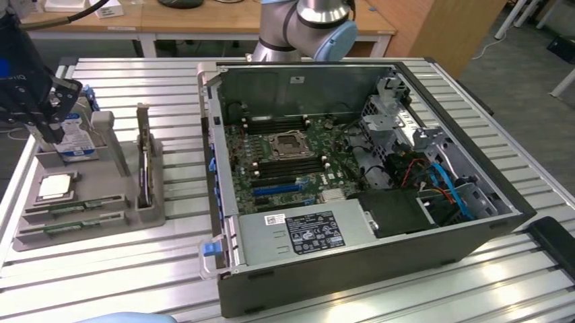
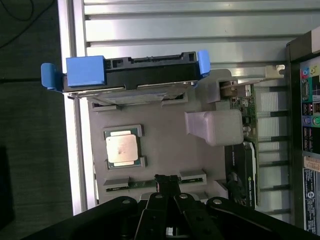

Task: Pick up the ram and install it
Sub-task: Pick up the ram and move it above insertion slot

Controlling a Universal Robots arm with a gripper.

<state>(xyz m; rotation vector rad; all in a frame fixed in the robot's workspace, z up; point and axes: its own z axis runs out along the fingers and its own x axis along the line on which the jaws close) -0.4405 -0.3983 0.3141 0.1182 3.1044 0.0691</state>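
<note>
Two ram sticks, thin and green, lie edge-up in the front slots of the grey tray [image 1: 148, 214]: one ram [image 1: 79, 205] behind the other [image 1: 70, 228]. In the wrist view a ram [image 2: 140, 184] shows as a green strip in its slot, partly covered by my fingertips. My black gripper [image 1: 50, 124] hangs above the tray, in front of the hard drive [image 1: 79, 141]. In the wrist view the gripper [image 2: 167, 181] is shut, tips together, with nothing between them.
The tray also holds a silver CPU [image 2: 122, 150], a hard drive in a blue caddy [image 2: 130, 75] and an upright graphics card [image 1: 144, 168]. The open computer case [image 1: 359, 168] with its motherboard [image 1: 287, 161] lies to the exterior view's right on the slatted table [image 1: 134, 282].
</note>
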